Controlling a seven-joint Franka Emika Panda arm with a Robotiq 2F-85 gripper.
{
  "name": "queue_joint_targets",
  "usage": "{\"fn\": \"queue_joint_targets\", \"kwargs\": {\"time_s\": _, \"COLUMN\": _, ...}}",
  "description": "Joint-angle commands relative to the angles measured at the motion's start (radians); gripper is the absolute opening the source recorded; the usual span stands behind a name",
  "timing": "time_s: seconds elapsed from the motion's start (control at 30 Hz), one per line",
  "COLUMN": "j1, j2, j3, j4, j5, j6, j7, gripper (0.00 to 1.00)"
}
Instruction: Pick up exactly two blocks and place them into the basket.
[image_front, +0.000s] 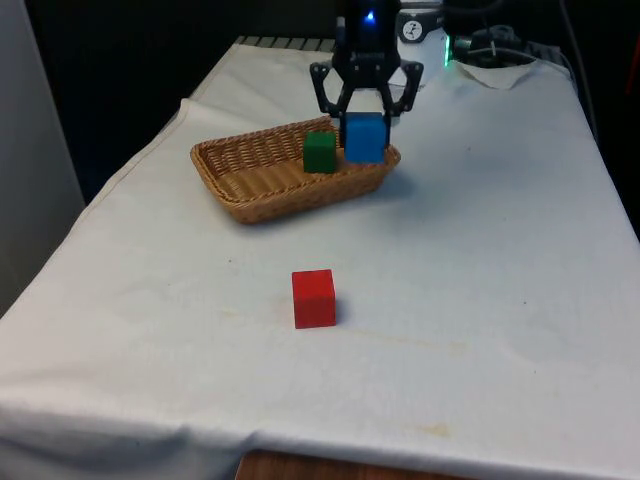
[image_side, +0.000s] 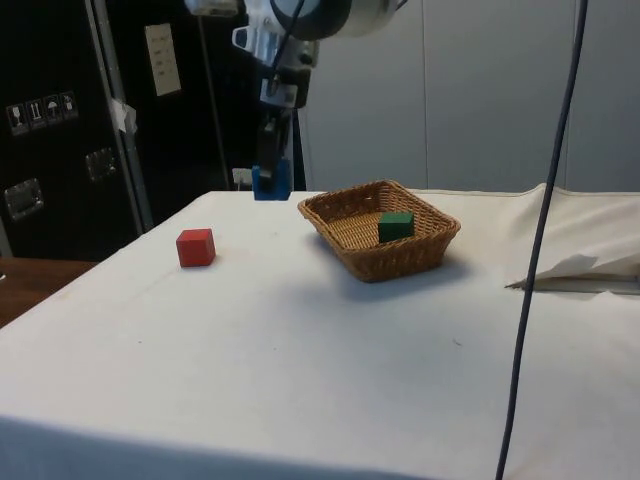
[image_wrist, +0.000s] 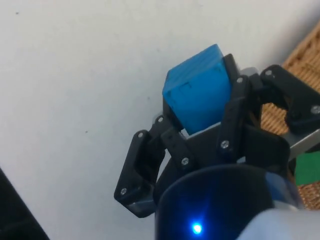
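**Blue block held aloft beside the basket**

The blue block (image_front: 365, 137) is clamped in the gripper (image_front: 366, 118), off the cloth, just outside the wicker basket (image_side: 400, 260). A green block (image_side: 396, 225) lies inside. The red block (image_front: 314, 298) sits on the table (image_front: 500, 300), well apart.

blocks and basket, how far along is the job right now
One done: the green block lies in the basket. In hand: the hand is shut on the blue block, held in the air beside the basket, not over it by the side view. Left: drop blue in. The red block stays on the cloth.
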Motion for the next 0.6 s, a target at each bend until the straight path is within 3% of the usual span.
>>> {"fn": "queue_joint_targets", "kwargs": {"time_s": 0.0, "j1": -0.007, "j2": -0.015, "j3": 0.003, "j4": -0.012, "j5": 0.012, "j6": 0.001, "j7": -0.02, "gripper": 0.01}}
{"fn": "queue_joint_targets", "kwargs": {"time_s": 0.17, "j1": -0.01, "j2": -0.03, "j3": -0.03, "j4": -0.034, "j5": 0.013, "j6": 0.0, "j7": -0.061, "gripper": 0.01}}
{"fn": "queue_joint_targets", "kwargs": {"time_s": 0.2, "j1": -0.004, "j2": -0.018, "j3": -0.039, "j4": -0.028, "j5": 0.001, "j6": 0.0, "j7": -0.048, "gripper": 0.01}}
{"fn": "queue_joint_targets", "kwargs": {"time_s": 0.23, "j1": -0.012, "j2": -0.035, "j3": -0.041, "j4": -0.042, "j5": 0.014, "j6": 0.0, "j7": -0.074, "gripper": 0.01}}
{"fn": "queue_joint_targets", "kwargs": {"time_s": 0.5, "j1": -0.017, "j2": -0.049, "j3": -0.088, "j4": -0.071, "j5": 0.015, "j6": 0.0, "j7": -0.124, "gripper": 0.01}}
{"fn": "queue_joint_targets", "kwargs": {"time_s": 0.57, "j1": -0.011, "j2": -0.036, "j3": -0.105, "j4": -0.067, "j5": 0.001, "j6": 0.0, "j7": -0.118, "gripper": 0.01}}
